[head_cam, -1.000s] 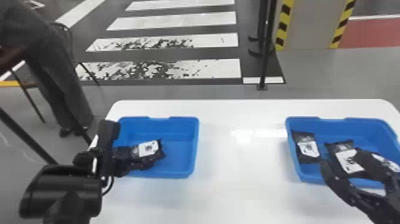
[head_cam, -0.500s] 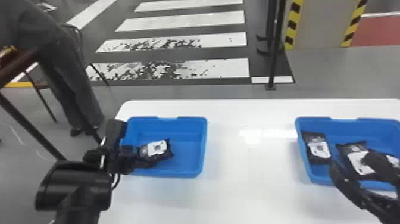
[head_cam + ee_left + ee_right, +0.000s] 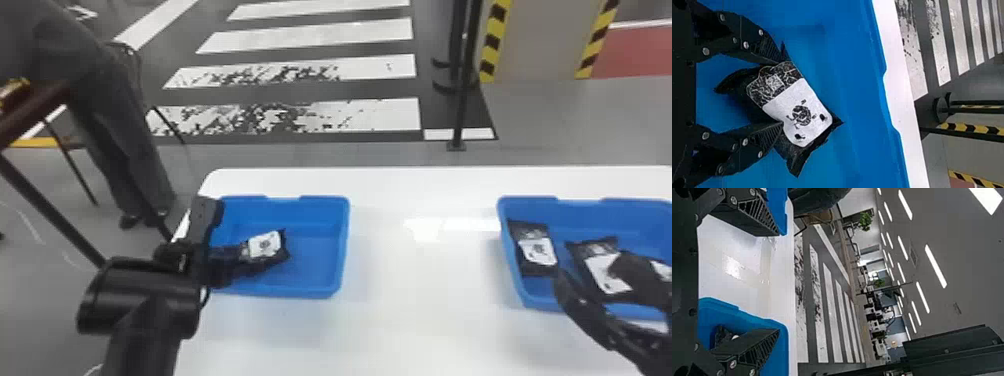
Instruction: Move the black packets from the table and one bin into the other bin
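Observation:
In the left blue bin point(image 3: 320, 292), my left gripper point(image 3: 245, 257) is around a black packet with a white label point(image 3: 265, 245). The left wrist view has that gripper point(image 3: 781, 93) with a finger pressed to either side of the packet point(image 3: 803, 109), whose ends stick out past the fingertips. My right gripper point(image 3: 590, 272) is over the right blue bin point(image 3: 505, 240), where one packet point(image 3: 537, 250) lies along the left wall and another point(image 3: 600, 270) is partly behind the fingers. Wide apart in the right wrist view, the right gripper's fingers point(image 3: 777, 282) hold nothing.
Both bins stand on a white table point(image 3: 425, 310), with a broad stretch of tabletop between them. Part of another white label point(image 3: 662, 270) shows beside the right gripper. Past the table's far edge stands a black post point(image 3: 462, 100) on the floor.
The head view has turned slightly, so the bins and both arms appear farther right. Relative to the bins and packets, both grippers look nearly unmoved.

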Robot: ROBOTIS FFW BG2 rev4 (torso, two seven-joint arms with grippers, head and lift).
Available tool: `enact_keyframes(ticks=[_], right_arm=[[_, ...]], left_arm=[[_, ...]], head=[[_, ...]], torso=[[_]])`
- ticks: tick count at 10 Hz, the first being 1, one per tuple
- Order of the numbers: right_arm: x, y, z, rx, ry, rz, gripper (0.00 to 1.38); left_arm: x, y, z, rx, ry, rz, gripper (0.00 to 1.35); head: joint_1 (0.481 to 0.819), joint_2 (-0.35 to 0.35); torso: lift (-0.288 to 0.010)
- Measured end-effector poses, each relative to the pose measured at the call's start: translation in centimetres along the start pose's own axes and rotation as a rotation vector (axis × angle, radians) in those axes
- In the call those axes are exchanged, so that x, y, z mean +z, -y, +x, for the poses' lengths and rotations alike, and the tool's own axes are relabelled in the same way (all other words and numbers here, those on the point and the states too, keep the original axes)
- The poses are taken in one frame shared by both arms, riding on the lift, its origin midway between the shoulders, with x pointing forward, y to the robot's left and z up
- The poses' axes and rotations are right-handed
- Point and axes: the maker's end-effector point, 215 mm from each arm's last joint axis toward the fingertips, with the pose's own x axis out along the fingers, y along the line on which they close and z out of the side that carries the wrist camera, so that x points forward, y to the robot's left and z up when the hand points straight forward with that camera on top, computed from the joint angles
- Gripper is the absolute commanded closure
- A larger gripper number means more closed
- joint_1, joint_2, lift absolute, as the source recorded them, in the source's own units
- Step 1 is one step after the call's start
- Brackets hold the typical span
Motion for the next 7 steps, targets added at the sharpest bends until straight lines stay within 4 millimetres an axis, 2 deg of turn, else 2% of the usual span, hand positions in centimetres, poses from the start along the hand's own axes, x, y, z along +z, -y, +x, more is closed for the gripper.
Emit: enact_keyframes(ticks=[1, 3, 5, 6, 7], right_arm=[[0.0, 0.0, 0.0, 0.002, 0.001, 0.002, 0.16], [-0.1, 0.0, -0.1, 0.003, 0.000, 0.010, 0.16], [0.0, -0.1, 0.0, 0.006, 0.002, 0.009, 0.16], [0.8, -0.2, 0.2, 0.011, 0.014, -0.002, 0.16], [2.1, -0.3, 0.8, 0.019, 0.037, -0.020, 0.16]], left_arm=[[-0.2, -0.1, 0.0, 0.009, -0.012, 0.003, 1.21], [0.0, -0.1, 0.0, 0.005, 0.024, -0.005, 1.21], [1.5, 1.0, -0.3, -0.032, 0.078, -0.014, 1.21], [2.8, 1.3, -1.4, -0.037, 0.117, -0.020, 1.21], [4.7, 1.6, -3.4, -0.036, 0.172, -0.020, 1.21]], head=[[0.695, 0.184], [0.695, 0.186], [0.695, 0.169], [0.695, 0.163], [0.695, 0.157]], torso=[[-0.110], [-0.110], [-0.110], [-0.110], [-0.110]])
